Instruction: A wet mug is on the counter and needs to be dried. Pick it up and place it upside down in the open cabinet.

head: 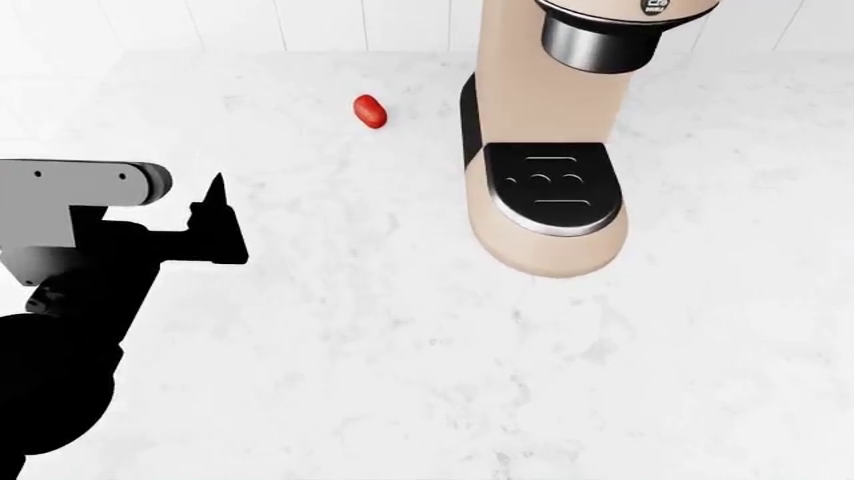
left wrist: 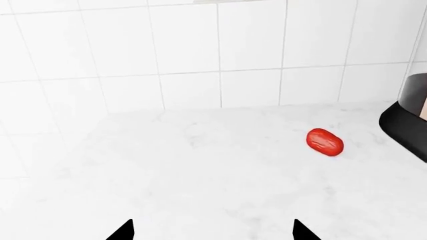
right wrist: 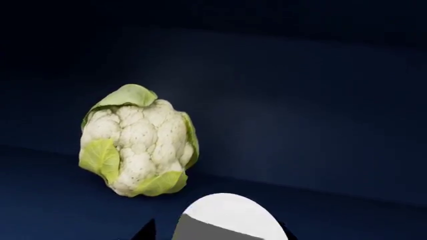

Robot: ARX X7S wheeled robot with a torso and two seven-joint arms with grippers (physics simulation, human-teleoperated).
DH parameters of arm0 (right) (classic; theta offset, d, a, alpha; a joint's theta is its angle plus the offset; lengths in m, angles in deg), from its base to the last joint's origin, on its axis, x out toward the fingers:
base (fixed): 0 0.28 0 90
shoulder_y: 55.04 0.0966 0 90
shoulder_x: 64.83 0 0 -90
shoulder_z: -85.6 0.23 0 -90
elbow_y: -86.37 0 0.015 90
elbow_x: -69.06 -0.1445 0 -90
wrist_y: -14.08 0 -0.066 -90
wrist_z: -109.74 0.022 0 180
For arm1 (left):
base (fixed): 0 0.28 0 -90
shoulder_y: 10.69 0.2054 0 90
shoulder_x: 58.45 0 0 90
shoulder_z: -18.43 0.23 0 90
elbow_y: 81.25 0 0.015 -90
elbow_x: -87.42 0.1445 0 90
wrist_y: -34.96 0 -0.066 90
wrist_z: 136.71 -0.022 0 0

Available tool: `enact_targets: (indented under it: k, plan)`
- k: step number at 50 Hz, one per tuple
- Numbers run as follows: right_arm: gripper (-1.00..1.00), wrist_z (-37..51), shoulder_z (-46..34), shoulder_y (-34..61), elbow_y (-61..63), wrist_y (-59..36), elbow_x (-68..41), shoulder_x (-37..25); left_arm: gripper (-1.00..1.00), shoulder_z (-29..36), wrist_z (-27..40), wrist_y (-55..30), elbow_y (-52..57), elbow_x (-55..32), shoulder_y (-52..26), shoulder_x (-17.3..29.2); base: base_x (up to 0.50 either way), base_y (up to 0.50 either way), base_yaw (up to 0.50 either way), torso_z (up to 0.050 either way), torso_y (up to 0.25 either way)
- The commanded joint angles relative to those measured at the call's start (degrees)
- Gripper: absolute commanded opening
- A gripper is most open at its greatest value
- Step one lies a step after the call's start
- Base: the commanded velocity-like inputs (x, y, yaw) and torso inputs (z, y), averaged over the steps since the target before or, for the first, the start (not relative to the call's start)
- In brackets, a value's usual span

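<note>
The cream-white mug (right wrist: 230, 217) shows only in the right wrist view, as a rounded white shape with a grey shaded side. It sits between the dark fingertips of my right gripper (right wrist: 216, 231), which is shut on it inside a dark blue cabinet (right wrist: 320, 125). I cannot tell which way up the mug is. My left gripper (left wrist: 212, 231) is open and empty, hovering over the white marbled counter (left wrist: 200, 165). In the head view the left gripper (head: 220, 215) is at the left, over the counter (head: 400, 340). The right arm is out of the head view.
A cauliflower (right wrist: 137, 142) stands in the cabinet just beyond the mug. A tall beige coffee machine (head: 547, 150) stands on the counter, its dark base edge (left wrist: 407, 122) in the left wrist view. A small red tomato (head: 370, 111) (left wrist: 325, 142) lies near the tiled wall (left wrist: 200, 50).
</note>
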Motion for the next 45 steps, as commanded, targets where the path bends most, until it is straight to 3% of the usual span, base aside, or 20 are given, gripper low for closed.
enact_targets:
  k: [1, 12, 45]
  plan:
    - [1.0, -4.2, 1.4, 0.0, -31.2, -2.0, -0.7, 2.1, 1.0, -0.1, 0.0, 0.0, 0.1, 0.0, 0.1, 0.0, 0.01, 0.0, 0.01, 0.0, -0.01]
    - [1.0, -4.0, 5.7, 0.0, -29.3, -3.3, 3.9, 2.1, 1.0, -0.2, -0.3, -0.1, 0.1, -0.3, 0.1, -0.2, 0.01, 0.0, 0.0, 0.0, -0.008]
    - [1.0, -7.1, 15.4, 0.0, -22.1, -3.5, 15.4, 2.1, 1.0, -0.6, -0.2, -0.4, 0.9, -0.9, 0.0, -0.1, 0.0, 0.0, 0.0, -0.005, 0.25]
